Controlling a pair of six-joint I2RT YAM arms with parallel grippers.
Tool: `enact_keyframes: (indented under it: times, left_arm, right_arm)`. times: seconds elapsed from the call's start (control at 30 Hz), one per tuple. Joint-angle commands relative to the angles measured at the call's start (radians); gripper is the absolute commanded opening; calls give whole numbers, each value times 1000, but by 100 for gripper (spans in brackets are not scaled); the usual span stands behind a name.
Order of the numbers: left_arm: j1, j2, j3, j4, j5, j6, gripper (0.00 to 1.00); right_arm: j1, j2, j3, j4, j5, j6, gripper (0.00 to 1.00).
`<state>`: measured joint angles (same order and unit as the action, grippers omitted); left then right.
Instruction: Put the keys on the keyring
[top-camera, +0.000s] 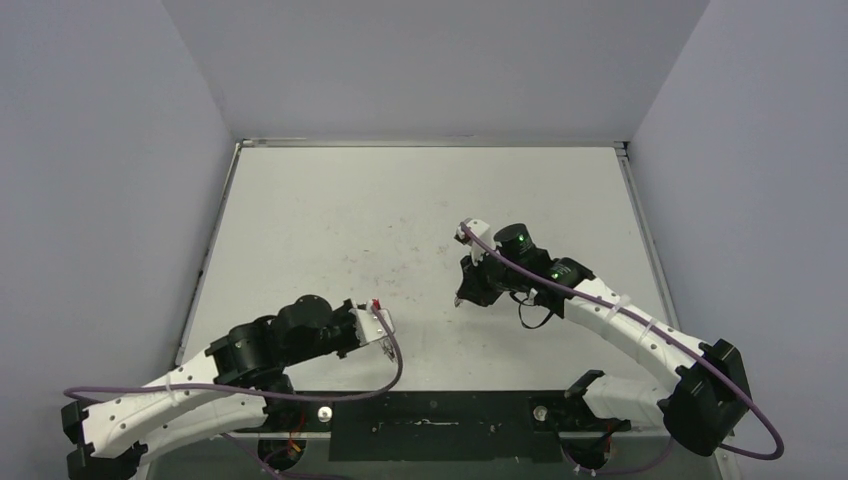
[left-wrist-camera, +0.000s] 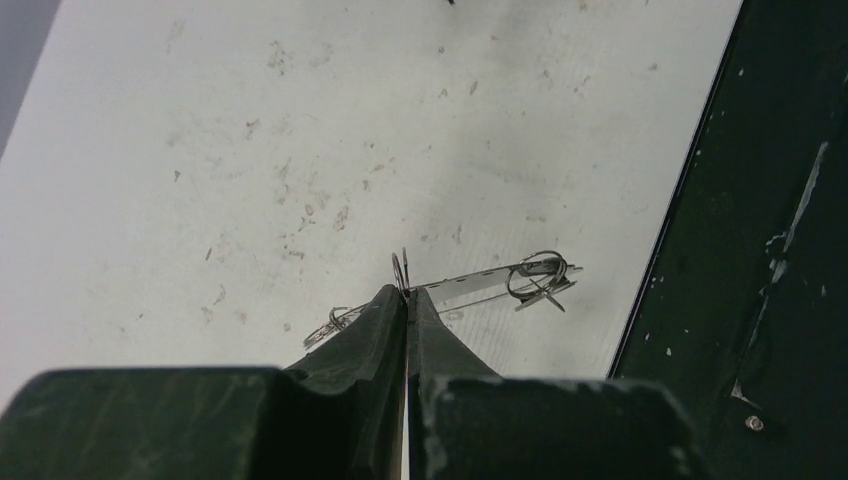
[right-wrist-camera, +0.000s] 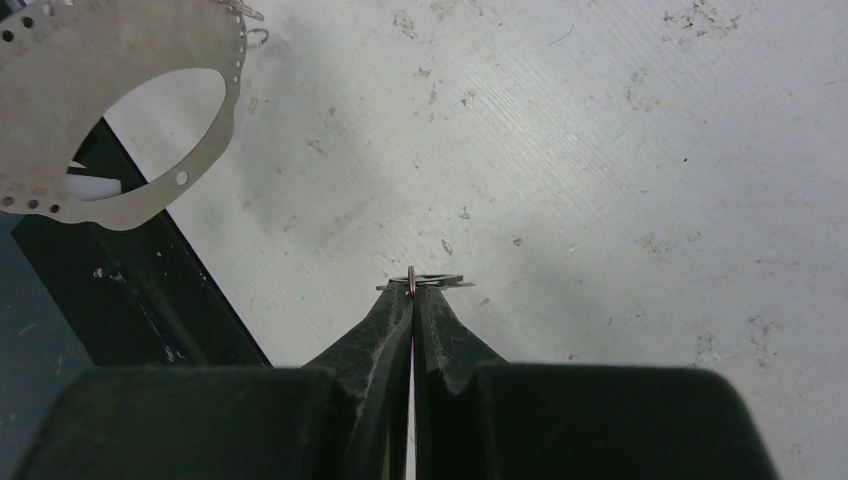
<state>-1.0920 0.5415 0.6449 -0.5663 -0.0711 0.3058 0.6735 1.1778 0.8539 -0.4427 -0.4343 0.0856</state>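
Note:
The keyring (left-wrist-camera: 480, 280) is a thin flat silvery oval with small holes along its rim and several tiny silver rings (left-wrist-camera: 540, 275) hanging from it. My left gripper (left-wrist-camera: 408, 292) is shut on its edge and holds it above the table near the front edge (top-camera: 380, 322). In the right wrist view the keyring (right-wrist-camera: 60, 70) shows at the upper left, face-on. My right gripper (right-wrist-camera: 413, 290) is shut on the keys (right-wrist-camera: 440, 281): a tiny flat silver key with a small dark loop pinched between the fingertips. It hangs well above the table's middle (top-camera: 459, 299), apart from the keyring.
A black base strip (top-camera: 430, 425) runs along the table's near edge, and it also shows in the left wrist view (left-wrist-camera: 780, 250) and the right wrist view (right-wrist-camera: 120, 300). The scuffed white table (top-camera: 400, 200) is bounded by grey walls at the back and sides.

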Motion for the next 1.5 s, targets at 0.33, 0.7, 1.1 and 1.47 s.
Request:
enact_keyframes:
  times: [0.33,0.7,1.1,1.47]
  left_arm:
    - [-3,389,-32,346,124,116,0]
    - [-2,319,-245,697,167,10,0]
    - [-2,230,-353,834,176,-91,0]
    - [-2,261,-337,844,161,-100,0]
  right_arm:
    - [39,-38,-28,55,-35,2,0]
    - [98,-34,-99,182,-103,50,0]
    - [221,50,-96,280,-104,52,0]
    - [297,47,-86,272,-52,39,0]
